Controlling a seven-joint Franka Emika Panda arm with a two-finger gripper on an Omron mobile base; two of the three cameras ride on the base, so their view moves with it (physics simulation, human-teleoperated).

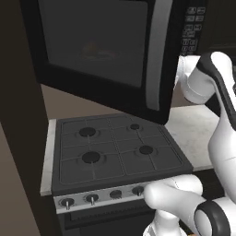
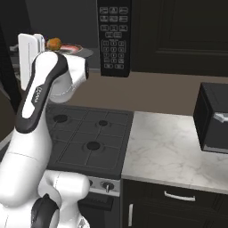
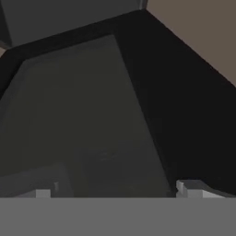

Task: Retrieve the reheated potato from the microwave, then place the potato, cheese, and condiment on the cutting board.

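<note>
- Left base view: the microwave [image 1: 99, 50] hangs over the stove [image 1: 115, 150], its door swung out toward us. Through the dark glass a faint orange shape, likely the potato, sits inside. The arm reaches up behind the door's handle edge.
- Right base view: the potato [image 2: 54, 43] rests on a plate [image 2: 73, 48] in the open cavity, just above the arm's bent elbow, beside the button panel [image 2: 114, 35].
- Hand view: the end effector [image 3: 120, 191] has its tips spread wide, empty, facing dark microwave surfaces; I judge the potato lies off to the side, out of this view.
</note>
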